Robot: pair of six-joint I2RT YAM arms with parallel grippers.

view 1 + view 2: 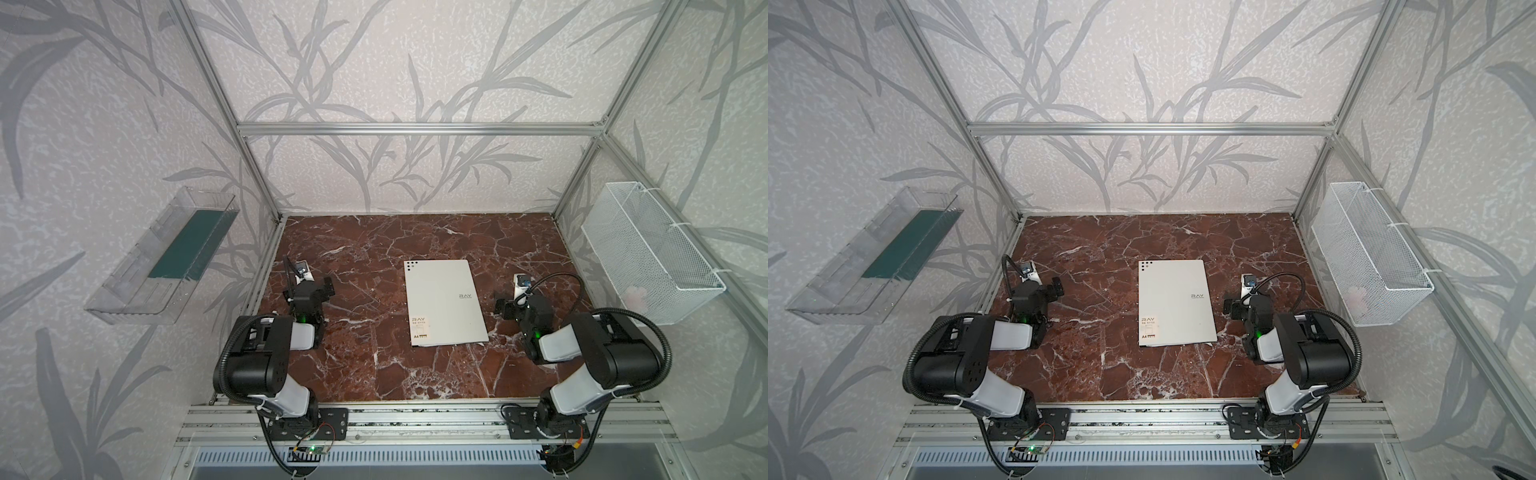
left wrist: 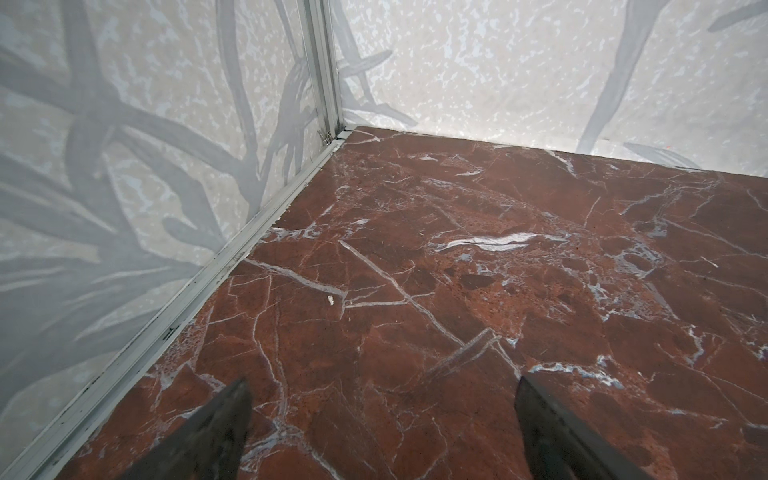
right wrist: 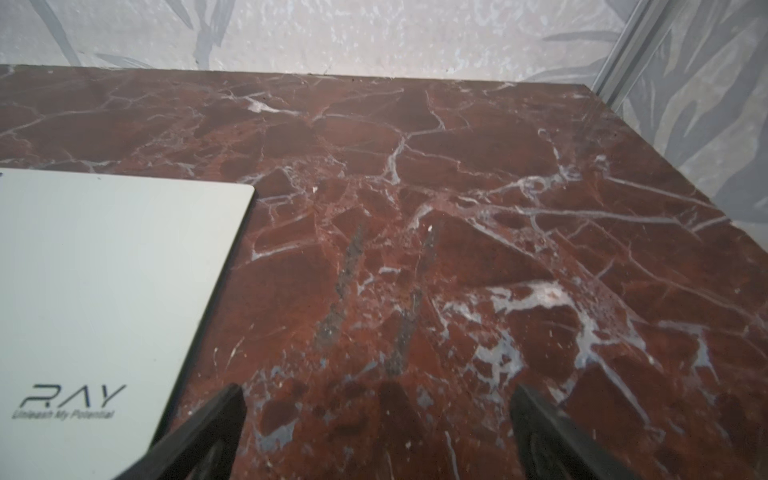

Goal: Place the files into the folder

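Red-brown veined marble worktop [image 1: 374,374], with grey leaf-patterned wallpaper [image 1: 374,62] around it. Near the left edge my left gripper [image 2: 382,380] gapes wide, empty. The flat pale grey-white folder [image 1: 444,303] lies closed at the middle. Near its right side my right gripper [image 3: 377,385] gapes empty too.

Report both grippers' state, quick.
Left gripper: open, holding nothing, above the red-brown marble tabletop.
Right gripper: open, holding nothing, beside the flat pale grey-white RAY folder.
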